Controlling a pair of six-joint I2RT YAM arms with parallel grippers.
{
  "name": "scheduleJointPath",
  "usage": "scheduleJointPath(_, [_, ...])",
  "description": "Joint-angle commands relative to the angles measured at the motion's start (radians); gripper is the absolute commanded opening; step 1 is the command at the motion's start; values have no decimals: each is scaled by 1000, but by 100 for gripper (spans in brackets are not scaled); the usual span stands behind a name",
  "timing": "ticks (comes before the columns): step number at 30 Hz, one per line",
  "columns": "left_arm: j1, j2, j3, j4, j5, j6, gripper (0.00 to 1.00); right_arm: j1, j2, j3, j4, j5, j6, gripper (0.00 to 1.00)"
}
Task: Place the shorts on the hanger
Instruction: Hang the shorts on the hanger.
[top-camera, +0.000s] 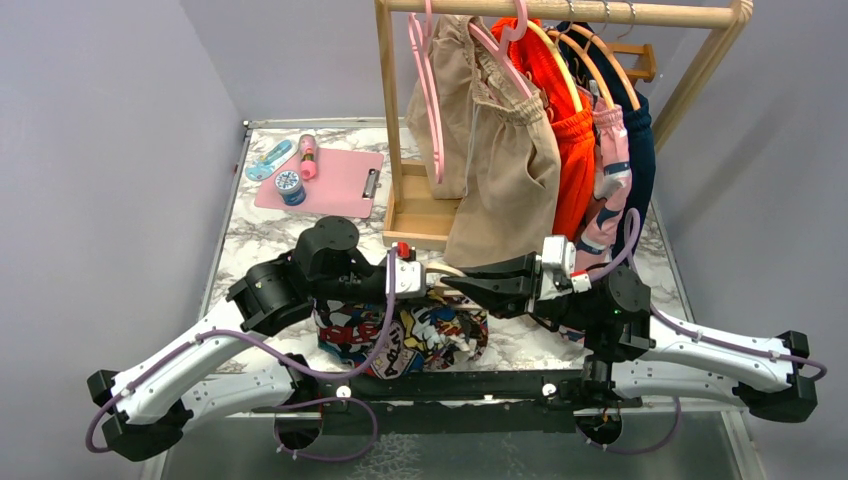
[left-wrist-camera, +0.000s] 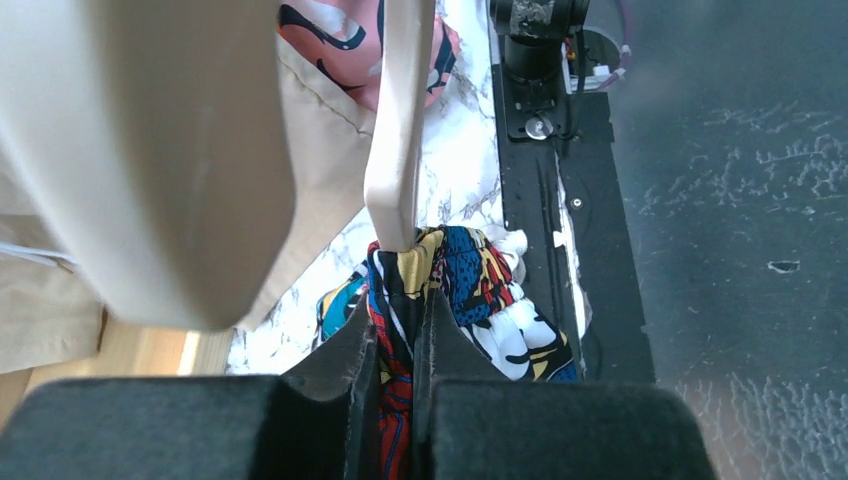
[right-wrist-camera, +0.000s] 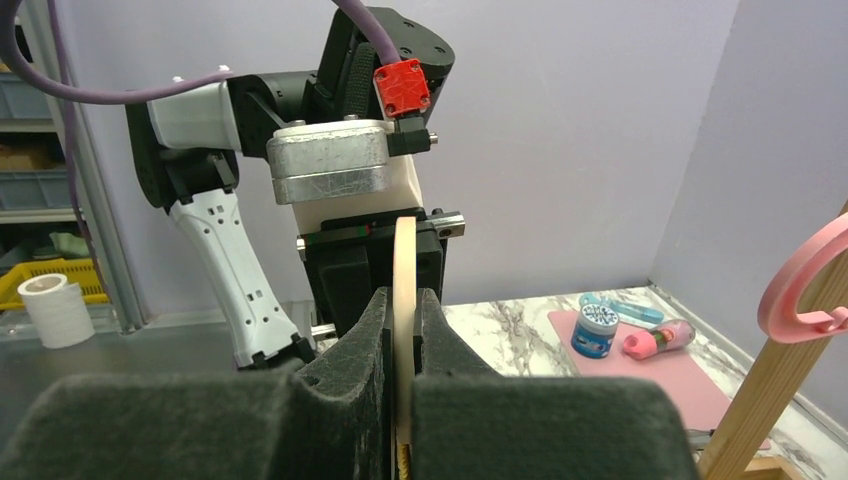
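Gripper, left (left-wrist-camera: 397, 318): clenched on a raised fold of the shorts (top-camera: 420, 335). Shorts: hanging from the left gripper above the near counter (top-camera: 250, 235), long axis left to right, mostly below both grippers. Hanger (right-wrist-camera: 404, 260): cream, held between the two grippers, seen edge-on and upright, one end meeting the pinched fold. Gripper, right (right-wrist-camera: 403, 305): clamped on the hanger, pointing left.

Right pincer (right-wrist-camera: 403, 330) clamps the cream hanger (right-wrist-camera: 404, 270) upright
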Motion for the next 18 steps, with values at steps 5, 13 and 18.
scheduleJointPath(5, [-1,-58,-52,107,-48,-32,0,5,-9,8,82,-13,12,1])
scheduleJointPath(13, [1,-201,-160,252,-197,-107,0,4,-9,41,-43,48,60,45])
scheduleJointPath(18, [-1,-274,-205,330,-252,-160,0,6,43,73,-157,48,155,78])
